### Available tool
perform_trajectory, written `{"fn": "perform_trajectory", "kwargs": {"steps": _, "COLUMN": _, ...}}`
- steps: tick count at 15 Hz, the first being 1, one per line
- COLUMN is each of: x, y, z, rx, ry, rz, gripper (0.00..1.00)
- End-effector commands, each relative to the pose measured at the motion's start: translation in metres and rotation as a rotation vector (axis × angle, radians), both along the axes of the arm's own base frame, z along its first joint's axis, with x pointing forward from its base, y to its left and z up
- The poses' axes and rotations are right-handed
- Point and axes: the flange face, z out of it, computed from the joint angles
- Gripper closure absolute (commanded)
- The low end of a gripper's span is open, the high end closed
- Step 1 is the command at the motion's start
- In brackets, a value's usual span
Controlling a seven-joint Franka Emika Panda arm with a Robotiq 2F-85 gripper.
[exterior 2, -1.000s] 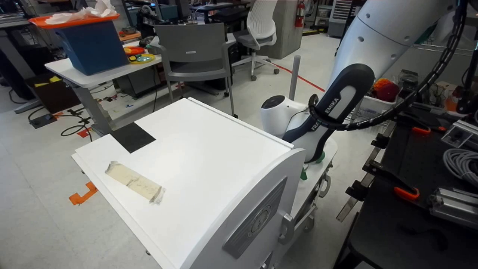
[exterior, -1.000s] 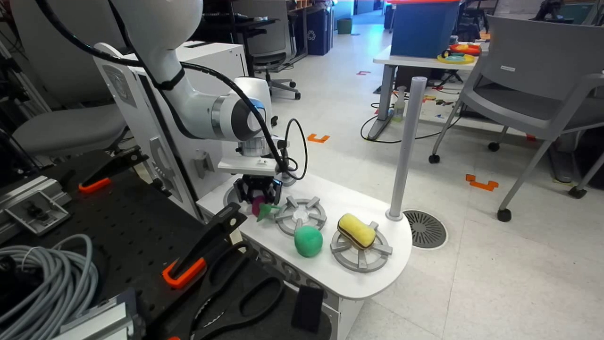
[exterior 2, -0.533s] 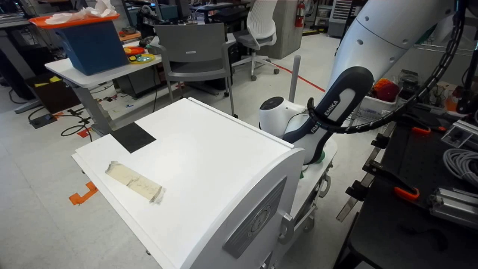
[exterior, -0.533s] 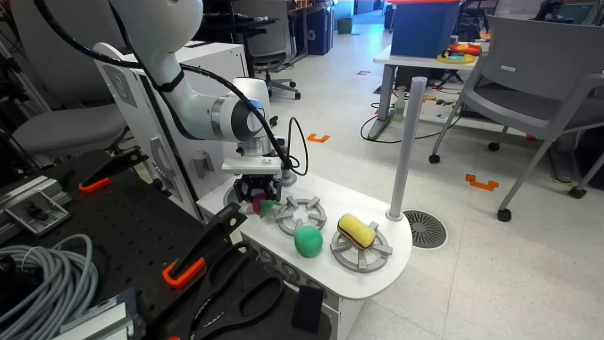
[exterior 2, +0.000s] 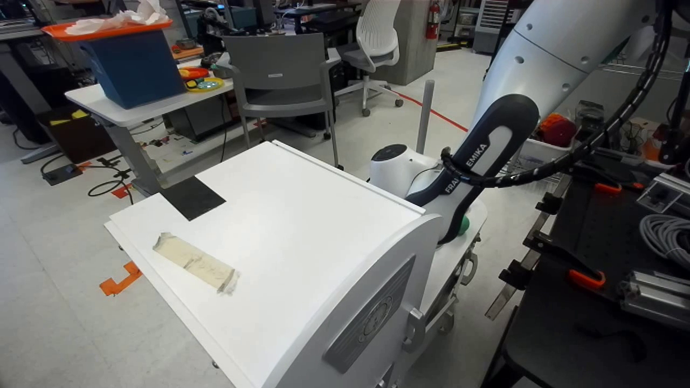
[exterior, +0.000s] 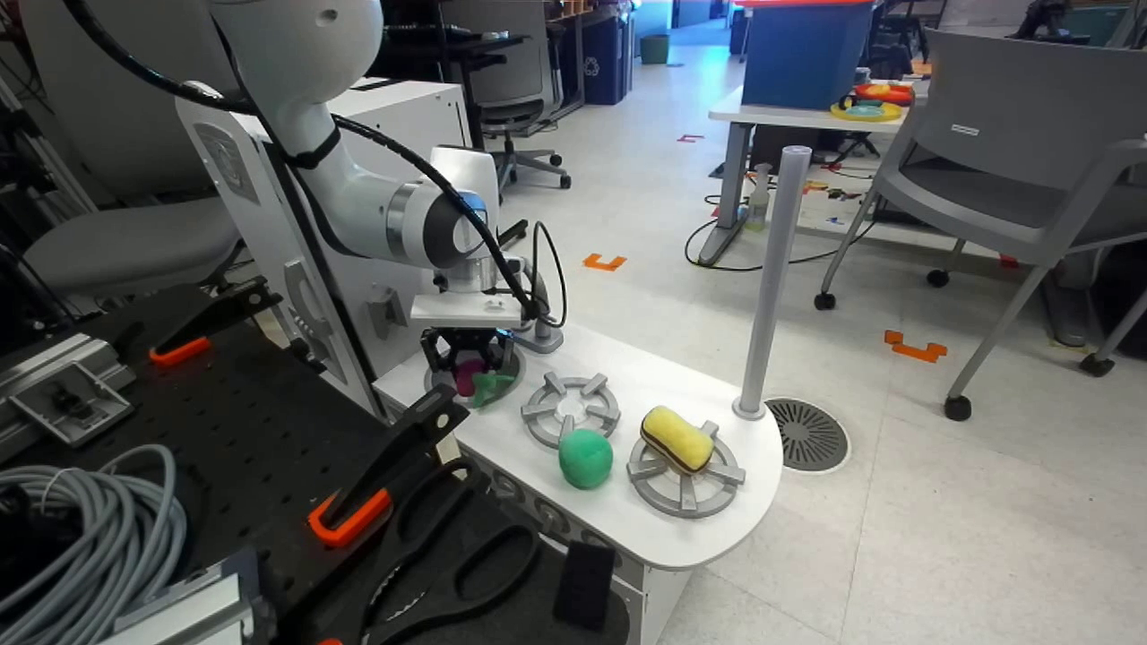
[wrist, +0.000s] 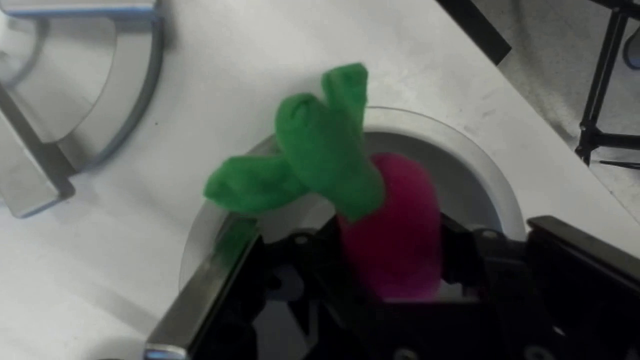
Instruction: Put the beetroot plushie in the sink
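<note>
The beetroot plushie (exterior: pixel 466 376) has a magenta body and green leaves. My gripper (exterior: pixel 468 368) is opening around its body, with one finger on each side, also in the wrist view (wrist: pixel 387 240). The sink (exterior: pixel 514 369) is a round grey basin in the white counter. In the wrist view the plushie (wrist: pixel 405 235) lies over the basin (wrist: pixel 465 187), with leaves reaching past the rim. Its exact height above the basin cannot be told. The curved silver faucet (exterior: pixel 541 340) stands just behind the gripper. In an exterior view the arm and white cabinet hide gripper, plushie and sink.
A grey burner (exterior: pixel 572 410) sits beside the sink, with a green ball (exterior: pixel 586 458) at its front. A yellow item (exterior: pixel 678 438) lies on another burner (exterior: pixel 685 503). A grey post (exterior: pixel 774 287) rises from the counter. The white cabinet (exterior 2: pixel 269 215) stands close beside the sink.
In an exterior view my gripper has moved left and slightly up, carrying the plushie. The plushie was at the sink's right side and is now in front of its middle.
</note>
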Motion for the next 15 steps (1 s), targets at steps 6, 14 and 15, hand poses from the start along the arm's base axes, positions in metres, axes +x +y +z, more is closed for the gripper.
{"fn": "perform_trajectory", "kwargs": {"steps": 6, "x": 0.009, "y": -0.011, "z": -0.014, "rx": 0.034, "ry": -0.079, "rz": 0.006, "gripper": 0.00}}
{"fn": "perform_trajectory", "kwargs": {"steps": 14, "x": 0.001, "y": -0.019, "z": -0.020, "rx": -0.061, "ry": 0.083, "rz": -0.129, "gripper": 0.00}}
{"fn": "perform_trajectory", "kwargs": {"steps": 15, "x": 0.008, "y": -0.042, "z": 0.045, "rx": -0.096, "ry": 0.112, "rz": -0.170, "gripper": 0.00}}
